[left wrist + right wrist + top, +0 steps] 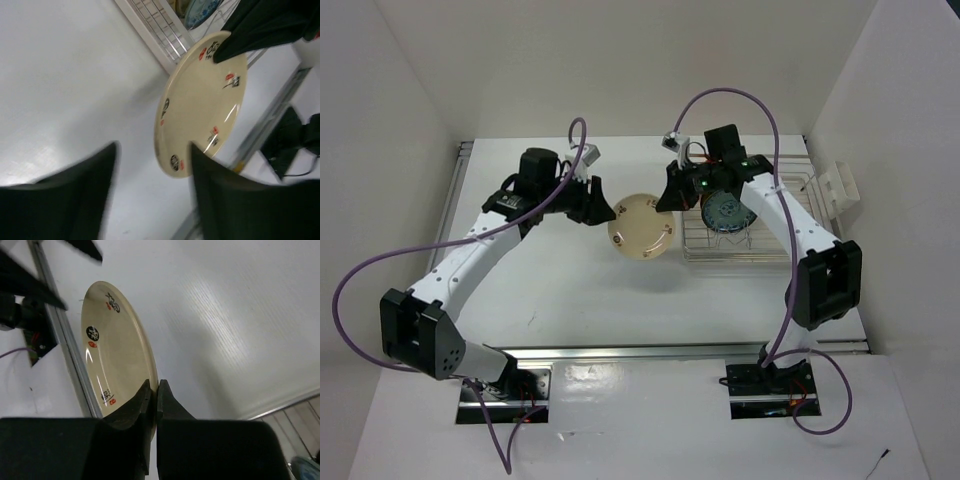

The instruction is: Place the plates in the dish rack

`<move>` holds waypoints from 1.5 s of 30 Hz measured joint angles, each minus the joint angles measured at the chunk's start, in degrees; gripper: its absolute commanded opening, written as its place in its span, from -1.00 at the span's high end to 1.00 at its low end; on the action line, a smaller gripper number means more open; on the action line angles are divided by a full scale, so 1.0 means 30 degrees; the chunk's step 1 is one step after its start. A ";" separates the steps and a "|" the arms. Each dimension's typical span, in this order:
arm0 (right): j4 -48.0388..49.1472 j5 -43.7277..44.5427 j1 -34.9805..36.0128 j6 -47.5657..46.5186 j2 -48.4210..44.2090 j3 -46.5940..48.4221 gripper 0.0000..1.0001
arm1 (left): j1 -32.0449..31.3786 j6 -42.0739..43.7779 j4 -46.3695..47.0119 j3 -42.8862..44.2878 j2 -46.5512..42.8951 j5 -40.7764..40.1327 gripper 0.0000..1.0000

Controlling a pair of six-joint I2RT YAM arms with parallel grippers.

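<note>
Two arms, same build.
- Left arm [480,248] and right arm [790,222]: white tube links between boxy black joint housings.
- One large black block on each arm near the ends of the rail [670,352]. The left block [420,338] has small round holes dotted across its face.
- Left gripper [605,212] and right gripper [667,200]: matte black, with fingers [131,415] tapering to blunt wedges.
- A small pale grey box [590,154] sits at each wrist, far beyond the rail.
- A purple cable [358,285] hangs in loose loops off each arm.
- Green lights [703,184] glow on the right wrist.
- Black base bracket [768,384] on the near side of the rail, with red and orange wires.
</note>
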 measured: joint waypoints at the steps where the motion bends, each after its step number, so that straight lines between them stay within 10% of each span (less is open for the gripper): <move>1: -0.0488 0.0350 0.0000 -0.0357 0.0000 0.0219 1.00 | 0.0058 -0.0044 -0.0044 0.0124 0.0000 0.0007 -0.92; 8: -0.1778 0.3548 -0.0874 -0.4379 -0.1843 0.1734 1.00 | 0.1129 0.0007 -0.0168 0.1304 -0.0488 -0.0510 -1.00; 17: 0.2980 0.8276 -0.2025 -1.4557 -1.2808 -0.5916 1.00 | 0.4240 0.0911 -0.0954 0.1698 -0.0889 -0.1275 -1.00; 27: 0.3089 1.1912 -0.2266 -1.9963 -0.9770 -0.8990 1.00 | 0.6105 0.0918 -0.1158 0.1872 0.0954 -0.0510 -1.00; 45: 0.2470 0.9704 -0.3220 -2.1631 -0.8051 -0.4794 1.00 | 0.7490 0.0146 -0.0481 0.1872 0.1865 0.1049 -1.00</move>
